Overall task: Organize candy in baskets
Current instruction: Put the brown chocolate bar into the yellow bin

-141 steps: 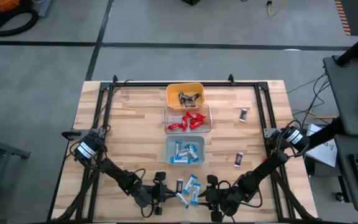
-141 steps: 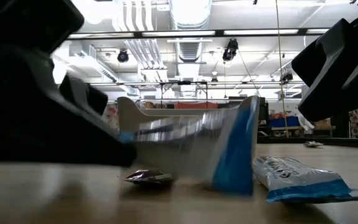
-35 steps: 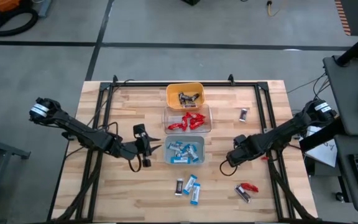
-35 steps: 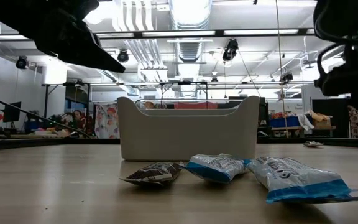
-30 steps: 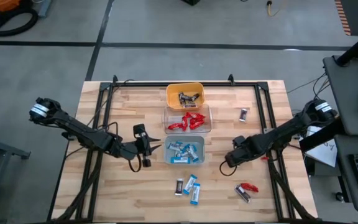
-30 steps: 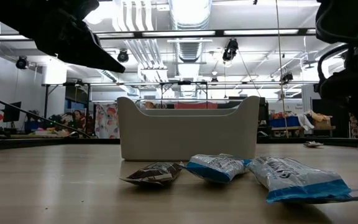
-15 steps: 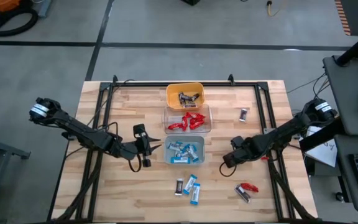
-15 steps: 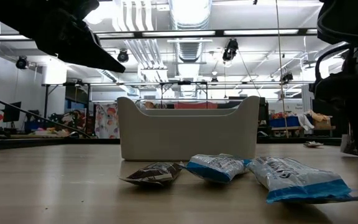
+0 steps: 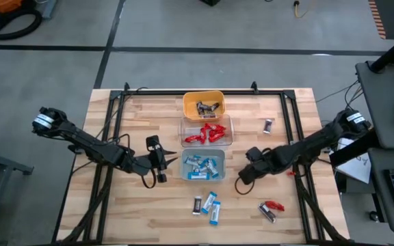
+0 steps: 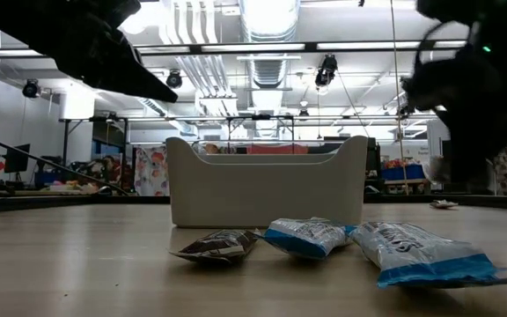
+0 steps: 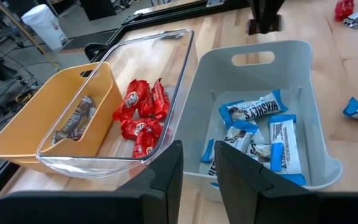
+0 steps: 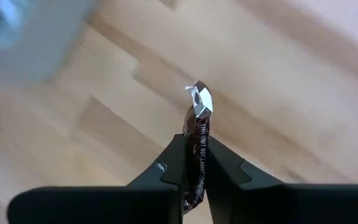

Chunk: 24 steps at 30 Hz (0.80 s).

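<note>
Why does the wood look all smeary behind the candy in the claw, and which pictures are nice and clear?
Right wrist view: the table is streaked with blur, while the held dark candy bar stays sharp. Low view: the right gripper is smeared. High and left wrist views look crisp.

Low view across the wooden table (image 10: 77, 273). A pale grey-blue basket (image 10: 267, 189) stands at centre, its long wall facing the camera. In front of it lie three wrapped candies: a dark brown bar (image 10: 216, 246) on the left, a blue-and-white bar (image 10: 307, 236) touching it, and a larger-looking blue-and-white bar (image 10: 421, 254) to the right. Dark arm parts fill the upper left (image 10: 77, 40) and upper right (image 10: 478, 84) corners.
</note>
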{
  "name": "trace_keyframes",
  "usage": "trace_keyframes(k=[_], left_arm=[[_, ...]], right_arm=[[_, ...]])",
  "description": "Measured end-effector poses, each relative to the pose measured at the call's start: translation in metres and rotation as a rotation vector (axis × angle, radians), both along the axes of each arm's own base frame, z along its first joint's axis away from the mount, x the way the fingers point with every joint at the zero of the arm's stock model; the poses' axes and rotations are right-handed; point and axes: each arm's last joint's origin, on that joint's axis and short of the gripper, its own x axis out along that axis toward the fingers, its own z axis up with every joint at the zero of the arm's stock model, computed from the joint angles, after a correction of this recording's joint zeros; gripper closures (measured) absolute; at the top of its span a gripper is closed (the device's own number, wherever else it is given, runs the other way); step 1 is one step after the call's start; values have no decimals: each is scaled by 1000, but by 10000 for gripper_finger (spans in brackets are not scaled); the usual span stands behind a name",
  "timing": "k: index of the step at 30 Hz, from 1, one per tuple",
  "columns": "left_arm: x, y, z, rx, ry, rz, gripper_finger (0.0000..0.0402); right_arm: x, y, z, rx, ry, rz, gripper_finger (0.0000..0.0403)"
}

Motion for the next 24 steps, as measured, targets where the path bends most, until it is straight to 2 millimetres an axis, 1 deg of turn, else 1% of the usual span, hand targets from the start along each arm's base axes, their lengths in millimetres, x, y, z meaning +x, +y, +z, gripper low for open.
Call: trace_keyframes(k=[4, 7, 9, 11, 13, 18, 22, 24], left_arm=[[0, 0, 0, -1, -3, 0, 324], [0, 0, 0, -5, -5, 2, 324], [0, 0, 0, -5, -5, 2, 324], [0, 0, 0, -6, -7, 2, 324], [0, 0, 1, -6, -7, 2, 324], [0, 0, 1, -5, -7, 2, 324], [0, 0, 1, -5, -7, 2, 324], [0, 0, 1, -5, -7, 2, 324]], right_arm=[[13, -11, 23, -75, -13, 42, 371], [18, -26, 43, -164, 40, 62, 373], [21, -41, 57, -236, 70, 72, 373], [25, -58, 72, -317, 90, 84, 373], [32, -77, 87, -392, 70, 97, 373], [55, -130, 120, -543, -79, 170, 373], [73, -171, 132, -665, -250, 286, 373], [80, -189, 132, -712, -345, 333, 373]])
